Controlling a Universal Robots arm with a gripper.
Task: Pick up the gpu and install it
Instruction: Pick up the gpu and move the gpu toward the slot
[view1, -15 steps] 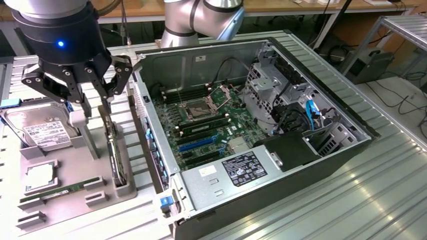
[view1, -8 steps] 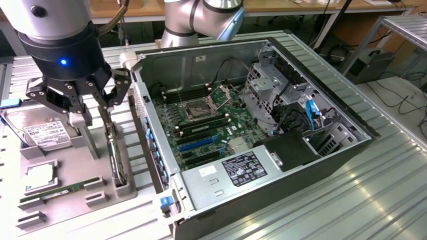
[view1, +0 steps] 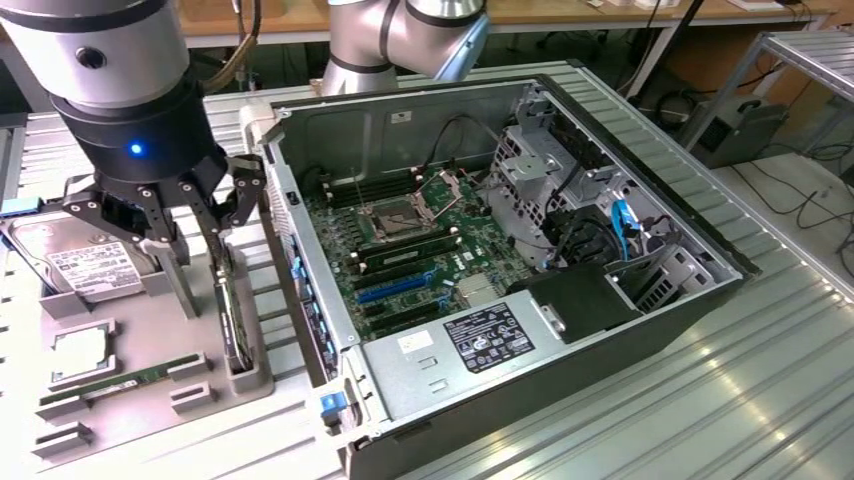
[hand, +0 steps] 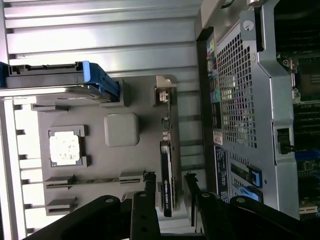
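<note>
The gpu (view1: 235, 318) is a thin black card standing on edge in a slot of the grey holder tray (view1: 127, 425), just beside the open computer case (view1: 694, 300). In the wrist view the gpu (hand: 167, 185) is a narrow dark strip with its metal bracket (hand: 165, 97) at the far end. My gripper (view1: 187, 235) hangs over the card's upper end. It is open, and its black fingers (hand: 148, 197) stand on either side of the strip with a gap on each side. The gripper (hand: 169, 176) holds nothing.
On the same tray lie a silver hard drive (view1: 83, 262) in a blue-edged carrier (hand: 97, 80), a CPU (view1: 80, 350) and a green RAM stick (view1: 114, 385). The case's motherboard (view1: 427, 255) lies exposed with blue slots (view1: 398, 290); drive cages and cables crowd its far side.
</note>
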